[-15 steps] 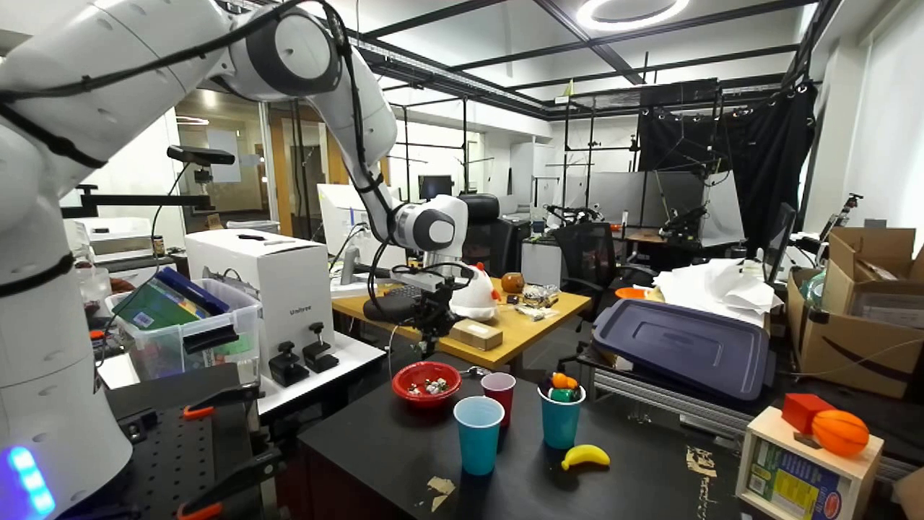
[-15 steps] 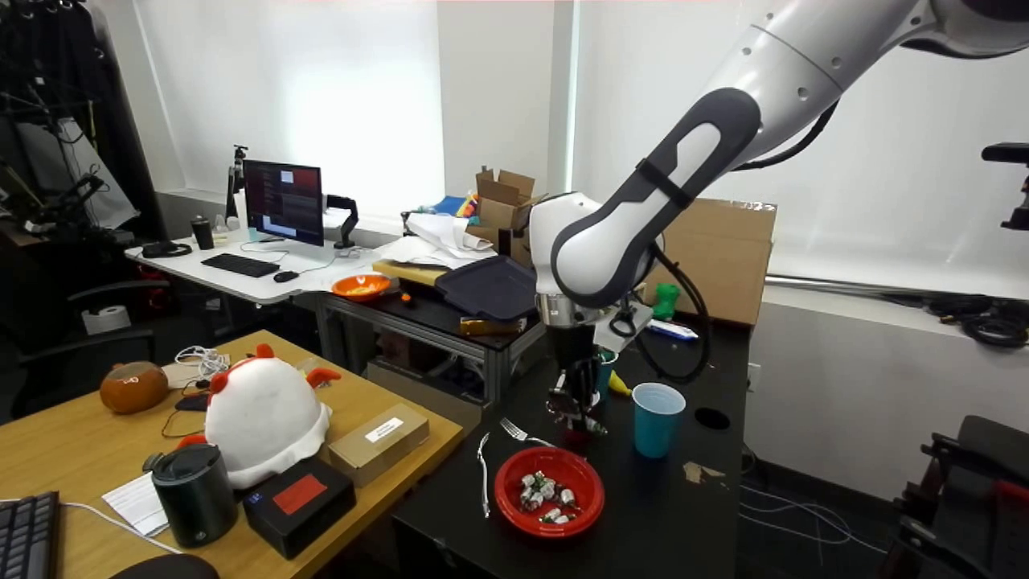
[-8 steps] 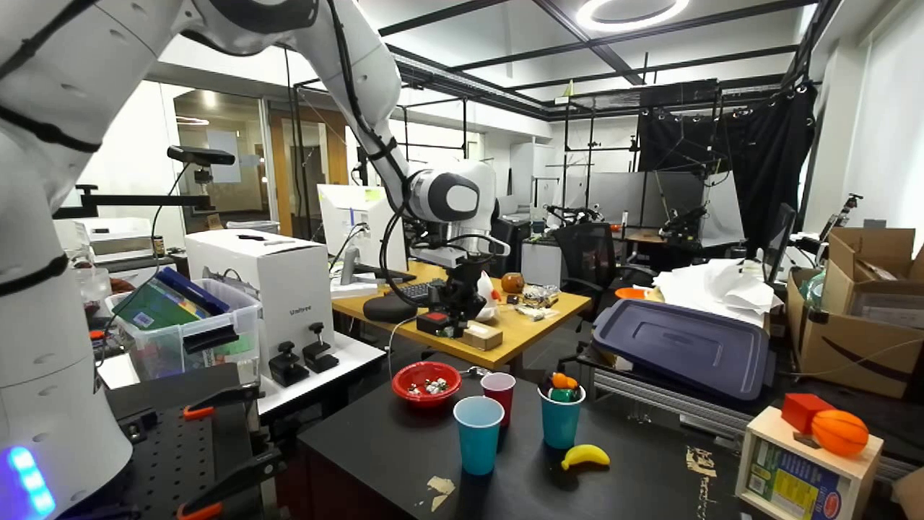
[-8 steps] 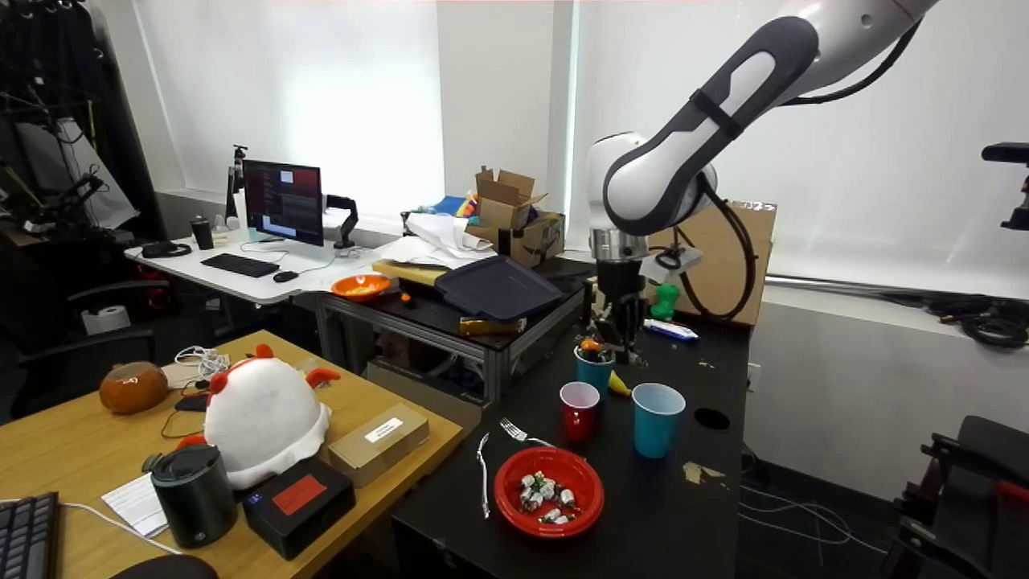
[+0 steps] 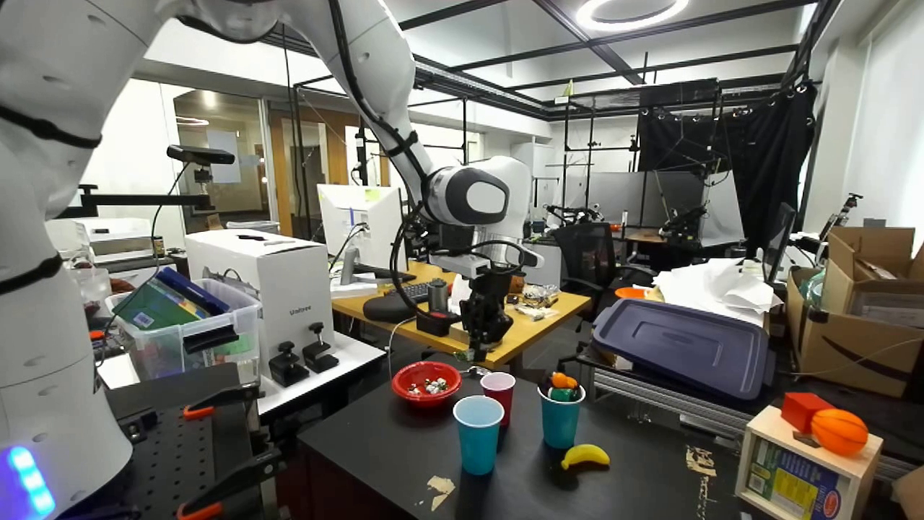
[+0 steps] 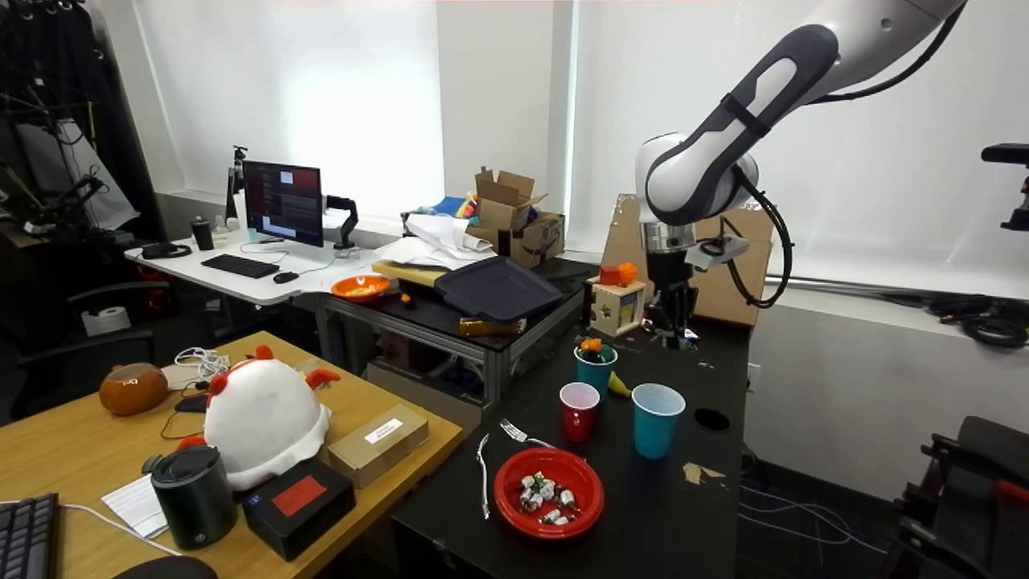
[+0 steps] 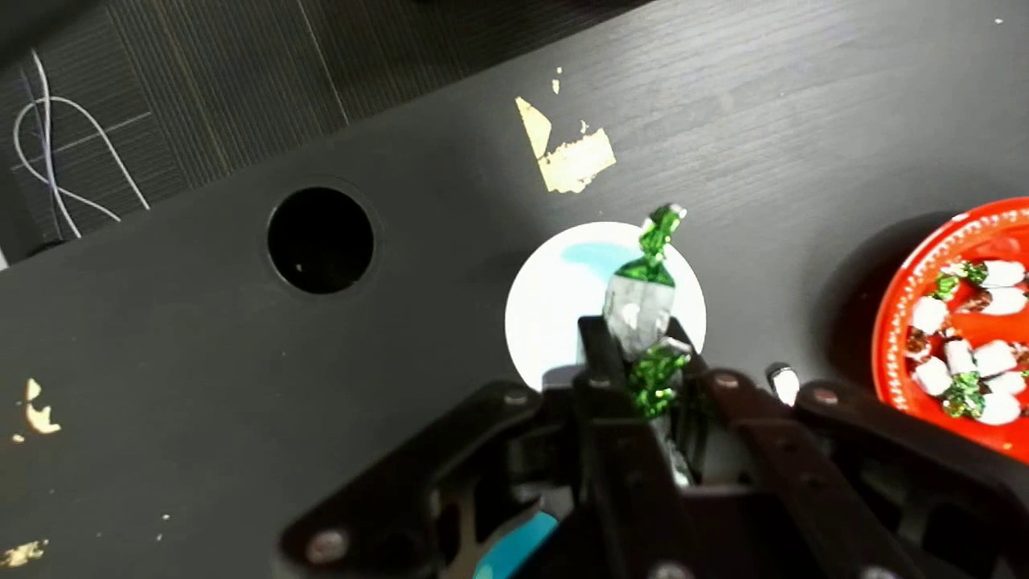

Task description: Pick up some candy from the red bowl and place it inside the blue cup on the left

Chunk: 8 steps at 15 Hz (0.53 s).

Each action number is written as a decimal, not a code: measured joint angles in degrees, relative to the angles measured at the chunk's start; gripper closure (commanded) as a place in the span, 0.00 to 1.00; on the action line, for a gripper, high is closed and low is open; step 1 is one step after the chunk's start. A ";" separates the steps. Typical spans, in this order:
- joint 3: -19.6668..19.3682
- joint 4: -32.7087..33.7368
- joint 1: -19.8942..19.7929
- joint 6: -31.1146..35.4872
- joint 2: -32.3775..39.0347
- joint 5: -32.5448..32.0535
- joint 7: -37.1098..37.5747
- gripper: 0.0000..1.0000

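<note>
Black tabletop (image 6: 659, 523) and cluttered room (image 6: 498, 80) are shown in both exterior views; only from the wrist is candy (image 7: 639, 305) clearly seen pinched between the gripper's (image 7: 637, 331) fingers (image 7: 596, 354).

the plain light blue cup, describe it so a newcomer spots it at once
In an exterior view, find the black tabletop and its shallow round red plastic bowl. To the right of that stands the tapered light blue plastic cup. Unlike the other blue plastic cup, it has nothing poking above its rim.
</note>
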 measured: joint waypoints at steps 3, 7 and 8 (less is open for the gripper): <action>-0.27 -0.22 0.13 0.00 1.52 -0.17 0.04 0.96; -0.19 -0.19 0.72 0.13 4.79 -0.17 0.04 0.96; -0.15 -0.13 0.91 0.33 5.62 -0.17 0.04 0.96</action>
